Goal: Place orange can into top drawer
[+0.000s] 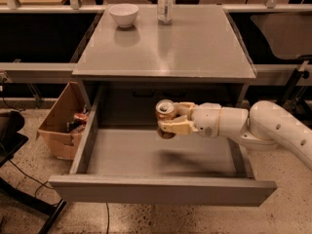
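The cream two-finger gripper [169, 118] clamps the small orange-gold drink can [165, 109] upright above the wide grey metal top drawer [161, 190]; its bare floor lies directly beneath, toward six o'clock.

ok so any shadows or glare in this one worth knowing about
Camera view: light looks soft, from above; the gripper, shut on the can, hangs over the drawer and casts a faint shadow on its floor beneath. Camera view again: the cabinet top has a dull sheen mirroring the bowl and bottle, no harsh glare.
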`<state>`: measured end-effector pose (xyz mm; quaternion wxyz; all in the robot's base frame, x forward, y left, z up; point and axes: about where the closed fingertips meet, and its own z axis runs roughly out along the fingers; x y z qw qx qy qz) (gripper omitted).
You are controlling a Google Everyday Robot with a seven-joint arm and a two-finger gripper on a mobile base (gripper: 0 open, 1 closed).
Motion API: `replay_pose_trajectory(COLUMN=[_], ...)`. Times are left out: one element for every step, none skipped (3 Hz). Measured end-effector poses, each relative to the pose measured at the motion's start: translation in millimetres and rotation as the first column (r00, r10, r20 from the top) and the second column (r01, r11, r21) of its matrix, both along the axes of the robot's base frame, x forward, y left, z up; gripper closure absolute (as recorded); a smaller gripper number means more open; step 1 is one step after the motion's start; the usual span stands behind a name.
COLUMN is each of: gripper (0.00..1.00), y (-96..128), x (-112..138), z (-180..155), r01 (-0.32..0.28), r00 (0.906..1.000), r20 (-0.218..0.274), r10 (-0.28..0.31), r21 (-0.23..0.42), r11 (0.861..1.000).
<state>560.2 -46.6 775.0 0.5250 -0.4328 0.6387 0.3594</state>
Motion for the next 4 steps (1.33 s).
replay_pose_trajectory(gripper=[1.0,1.0,1.0,1.0], y=[25.8,43.2,55.9,56.6], x=[4.3,4.0,0.1,-1.1], z=[-21.3,-37.2,-63.4,-84.7], r01=[-0.06,-0.089,-0.103,-0.071], r00=[0.9982,0.9959,0.993,0.9935], r20=[-0.003,-0.022,-0.058,-0.088], r10=[0.06,0.088,0.103,0.072], r21=[-0.022,-0.015,0.001,0.011], r11=[0.998,0.996,0.995,0.997])
